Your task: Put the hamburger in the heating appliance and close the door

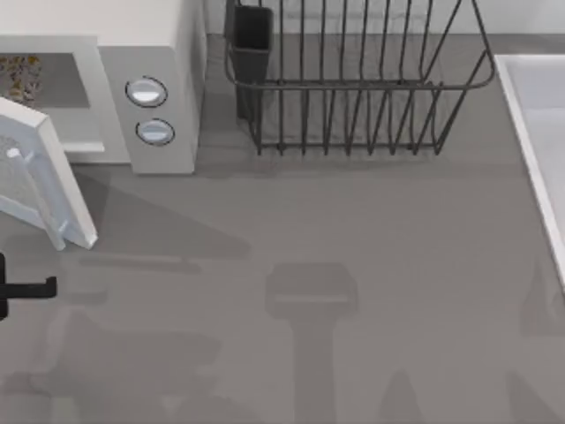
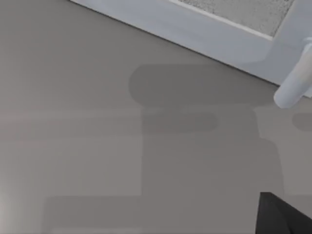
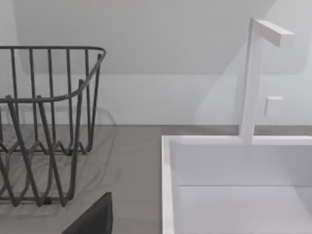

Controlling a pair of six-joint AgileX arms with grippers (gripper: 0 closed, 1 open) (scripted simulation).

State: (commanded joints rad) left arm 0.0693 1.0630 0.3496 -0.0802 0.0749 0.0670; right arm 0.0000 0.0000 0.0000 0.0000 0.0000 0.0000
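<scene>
The hamburger [image 1: 19, 78] lies inside the cavity of the microwave [image 1: 159, 53], at the upper left of the top view. The door [image 1: 40, 172] stands swung open, angled out over the grey tabletop [image 1: 353, 265], with its bar handle [image 2: 295, 83] on the outer face. The left gripper [image 1: 26, 287] sits at the left edge of the top view, below the door; whether its jaws are apart or together cannot be told. A black wire dish rack [image 1: 353, 88] stands at the top centre, and a white sink [image 3: 234, 185] lies at the right edge.
</scene>
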